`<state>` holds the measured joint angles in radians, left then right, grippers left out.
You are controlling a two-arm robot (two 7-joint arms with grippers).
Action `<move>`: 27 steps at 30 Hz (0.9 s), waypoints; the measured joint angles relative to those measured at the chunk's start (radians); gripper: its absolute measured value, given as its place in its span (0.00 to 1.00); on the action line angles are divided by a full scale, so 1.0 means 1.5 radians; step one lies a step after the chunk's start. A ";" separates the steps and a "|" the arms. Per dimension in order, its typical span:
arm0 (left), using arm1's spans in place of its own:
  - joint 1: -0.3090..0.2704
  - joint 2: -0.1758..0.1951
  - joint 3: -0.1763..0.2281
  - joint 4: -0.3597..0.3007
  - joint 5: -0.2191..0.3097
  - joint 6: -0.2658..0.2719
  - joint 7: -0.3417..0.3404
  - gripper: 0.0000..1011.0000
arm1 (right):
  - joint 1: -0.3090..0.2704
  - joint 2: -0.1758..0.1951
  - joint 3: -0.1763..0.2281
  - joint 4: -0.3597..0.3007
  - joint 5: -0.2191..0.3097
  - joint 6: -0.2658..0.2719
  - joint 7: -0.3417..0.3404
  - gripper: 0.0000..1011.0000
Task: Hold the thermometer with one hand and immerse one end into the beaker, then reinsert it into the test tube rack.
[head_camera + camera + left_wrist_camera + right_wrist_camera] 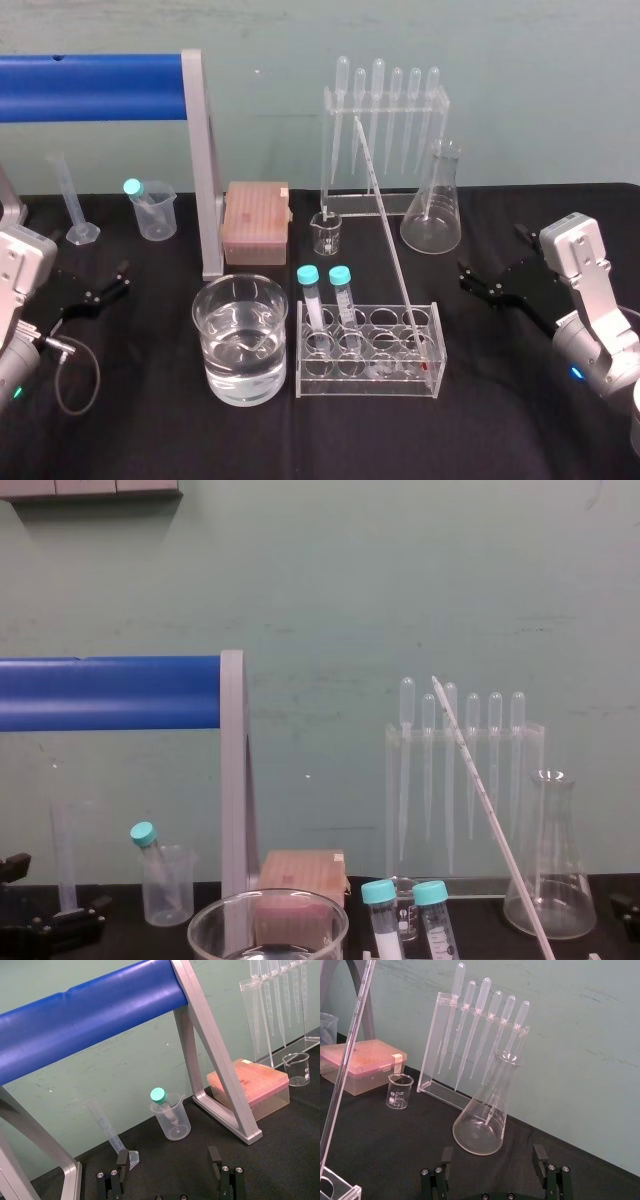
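Observation:
The thermometer (pixel 388 235) is a long thin white rod leaning in the clear test tube rack (pixel 368 371), its foot in a right-hand hole and its top tilted back to the left. It also crosses the chest view as the thermometer (pixel 490 815) and the right wrist view as the thermometer (pixel 347 1055). The wide glass beaker (pixel 240 338) holds water and stands left of the rack. My right gripper (pixel 470 280) hovers open and empty to the right of the rack; its fingers (pixel 538 1154) are spread apart. My left gripper (pixel 118 280) rests open at the far left, with its fingers (pixel 122 1159) wide apart.
Two blue-capped tubes (pixel 325 295) stand in the rack's left holes. Behind are a pipette stand (pixel 385 130), a conical flask (pixel 433 205), a small glass beaker (pixel 326 233), a pink tip box (pixel 256 220), a blue-barred frame (pixel 205 170), a plastic beaker (pixel 152 210) and a measuring cylinder (pixel 72 205).

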<state>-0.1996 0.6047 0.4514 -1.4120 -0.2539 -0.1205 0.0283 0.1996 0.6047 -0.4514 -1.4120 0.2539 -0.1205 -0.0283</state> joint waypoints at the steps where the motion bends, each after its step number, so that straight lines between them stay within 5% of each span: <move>1: 0.000 0.000 0.000 0.000 0.000 0.000 0.000 1.00 | 0.000 0.000 0.000 0.000 0.000 0.000 0.000 0.99; 27: 0.000 0.000 0.000 0.000 0.000 0.000 0.000 1.00 | 0.000 0.000 0.000 0.000 0.000 0.000 0.000 0.99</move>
<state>-0.1995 0.6047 0.4514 -1.4120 -0.2539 -0.1205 0.0283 0.1995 0.6047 -0.4514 -1.4120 0.2539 -0.1205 -0.0283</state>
